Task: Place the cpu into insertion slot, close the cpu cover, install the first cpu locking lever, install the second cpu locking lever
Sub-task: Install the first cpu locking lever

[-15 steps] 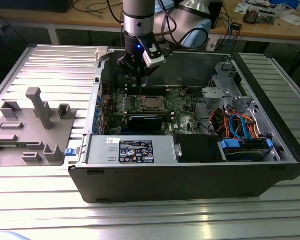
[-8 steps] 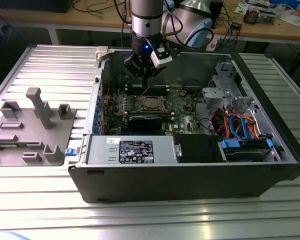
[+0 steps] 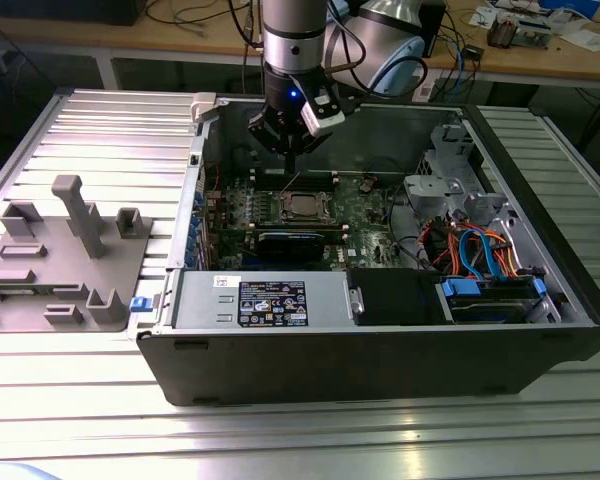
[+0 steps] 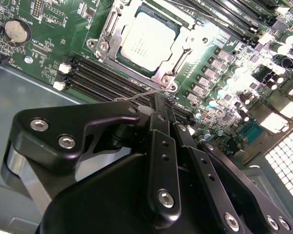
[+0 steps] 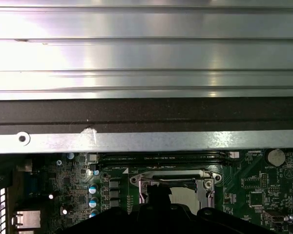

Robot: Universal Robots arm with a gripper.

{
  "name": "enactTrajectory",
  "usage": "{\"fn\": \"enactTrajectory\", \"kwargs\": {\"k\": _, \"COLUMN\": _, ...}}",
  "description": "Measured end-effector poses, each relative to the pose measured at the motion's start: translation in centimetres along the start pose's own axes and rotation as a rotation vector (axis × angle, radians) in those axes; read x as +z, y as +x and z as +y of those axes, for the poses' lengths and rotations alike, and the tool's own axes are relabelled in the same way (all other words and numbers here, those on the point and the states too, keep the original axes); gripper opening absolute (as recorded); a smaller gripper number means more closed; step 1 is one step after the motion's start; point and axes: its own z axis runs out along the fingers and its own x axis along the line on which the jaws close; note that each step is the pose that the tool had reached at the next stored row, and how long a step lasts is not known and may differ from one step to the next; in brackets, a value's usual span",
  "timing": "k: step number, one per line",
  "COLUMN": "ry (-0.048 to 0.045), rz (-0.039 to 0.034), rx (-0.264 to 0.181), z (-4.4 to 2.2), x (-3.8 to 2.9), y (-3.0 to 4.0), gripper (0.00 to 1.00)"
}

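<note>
The cpu [image 4: 149,41] sits in the slot [image 4: 118,57] with the cover [image 4: 172,62] down, while the gripper [image 4: 162,114], fingers together near a thin lever [image 4: 141,94], hovers beside it, levers apparently left.

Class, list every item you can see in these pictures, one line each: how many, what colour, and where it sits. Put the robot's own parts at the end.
cpu: one, dull silver, seated in the insertion slot.
insertion slot: one, silvery rim, on the green board.
cpu cover: one, silvery, lying around the chip.
locking levers: two thin wires, on either side of the socket, near the tool.
computer case: one, dark grey, open on the ribbed table.
grey fixture: one, at the exterior view's left.
tool: one, black, above the socket.
</note>
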Motion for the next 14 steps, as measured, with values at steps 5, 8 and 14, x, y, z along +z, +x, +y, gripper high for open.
{"fn": "enactTrajectory", "kwargs": {"k": 5, "ry": -0.0074, "rz": -0.0001, "rx": 0.0, "z": -0.01, "x": 0.0, "y": 0.0, "gripper": 0.11}}
{"fn": "enactTrajectory", "kwargs": {"k": 8, "ry": -0.0409, "rz": -0.0007, "rx": -0.001, "z": -0.08, "x": 0.22, "y": -0.17, "gripper": 0.11}}
{"fn": "enactTrajectory", "kwargs": {"k": 14, "ry": -0.0412, "rz": -0.0018, "rx": -0.013, "z": 0.06, "x": 0.85, "y": -0.66, "gripper": 0.11}}
